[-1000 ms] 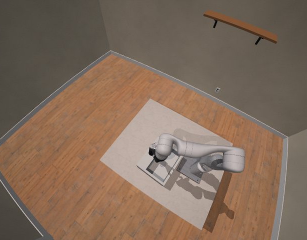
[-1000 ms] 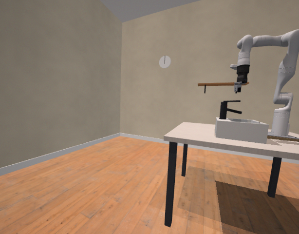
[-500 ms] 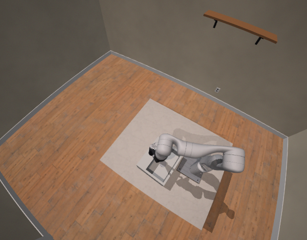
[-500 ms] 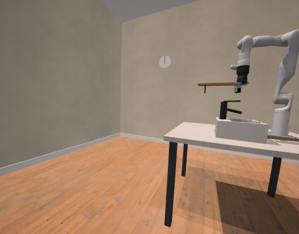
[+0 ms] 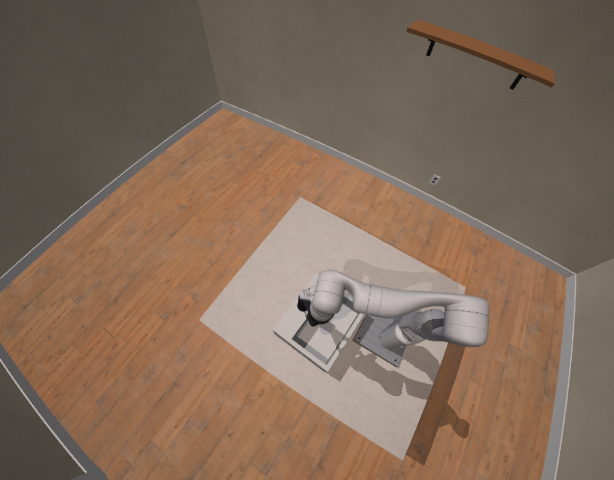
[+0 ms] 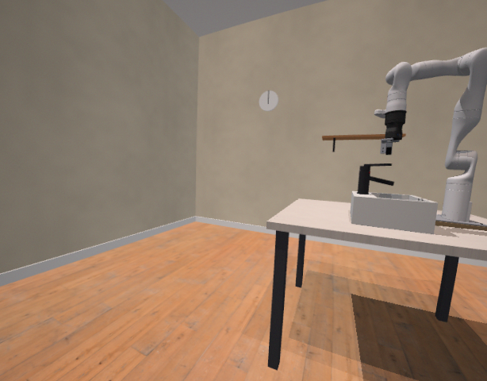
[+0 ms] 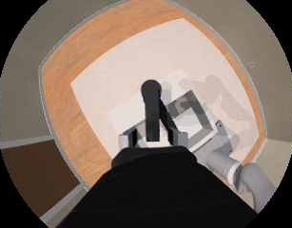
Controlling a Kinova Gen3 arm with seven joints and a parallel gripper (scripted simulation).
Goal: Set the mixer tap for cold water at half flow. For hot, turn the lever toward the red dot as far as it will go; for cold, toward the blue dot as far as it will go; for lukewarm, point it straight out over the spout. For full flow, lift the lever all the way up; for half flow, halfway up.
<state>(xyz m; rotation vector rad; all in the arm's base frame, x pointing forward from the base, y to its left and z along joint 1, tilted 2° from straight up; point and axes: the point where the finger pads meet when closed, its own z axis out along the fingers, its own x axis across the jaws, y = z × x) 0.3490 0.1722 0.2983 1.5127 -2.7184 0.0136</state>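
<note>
A black mixer tap (image 6: 366, 178) stands at the back of a white basin (image 6: 393, 211) on the table. Its lever (image 6: 377, 165) lies flat and is turned to one side of the spout (image 6: 381, 180). My gripper (image 6: 385, 148) hangs open and empty a short way above the lever's outer end, fingers pointing down. In the wrist view the tap and its lever (image 7: 151, 110) show from above, between my two fingers. In the overhead view the arm covers the tap; the gripper (image 5: 303, 305) is over the basin's back edge. I see no red or blue dot.
The basin (image 5: 317, 333) sits beside the arm's base plate (image 5: 379, 343) on the pale table top. A wooden shelf (image 5: 480, 51) hangs on the far wall. A round clock (image 6: 268, 100) hangs on the wall.
</note>
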